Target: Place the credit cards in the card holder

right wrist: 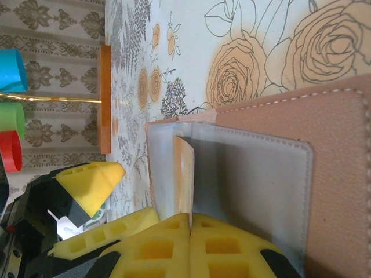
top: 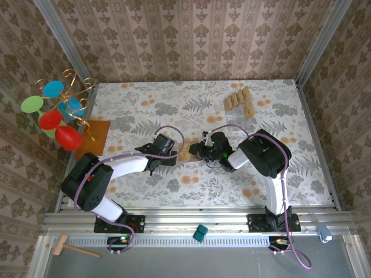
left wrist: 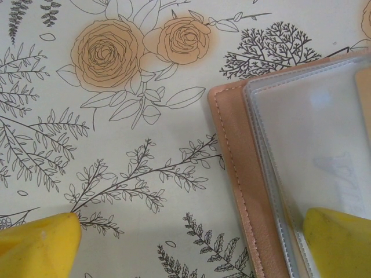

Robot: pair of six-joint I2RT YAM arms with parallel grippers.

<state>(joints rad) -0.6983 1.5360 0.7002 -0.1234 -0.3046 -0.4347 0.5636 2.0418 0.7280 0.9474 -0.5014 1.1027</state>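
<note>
Wallet (left wrist: 232, 174) open at mid-table between the two arms, leather side down, clear sleeve (left wrist: 307, 133) facing up. Steadied by the left gripper (left wrist: 190, 248), jaws spread wide: one finger (left wrist: 339, 243) set on the near part of the sleeve, apparently pressing it, the other over bare tablecloth (left wrist: 116, 191) just left of the wallet. Likely purpose: to stop the wallet sliding and keep the sleeve flat during the push.

From the right side, right gripper (right wrist: 190, 231), jaws pressed together on one tan card (right wrist: 184, 174), held on edge. Free end of the card at the mouth of a grey pocket (right wrist: 249, 179); hard to tell how far inside. Grip taken at one end, presumably to leave most of the card free for slipping under the plastic.

Spare cards (top: 239, 100) laid out in a row at the far right of the table, well apart from the wallet, nothing touching them. Judged early in the job: one card going in, the others not yet collected. Main risk: card catching on the pocket lip and buckling, or wallet skidding left from under the finger.
</note>
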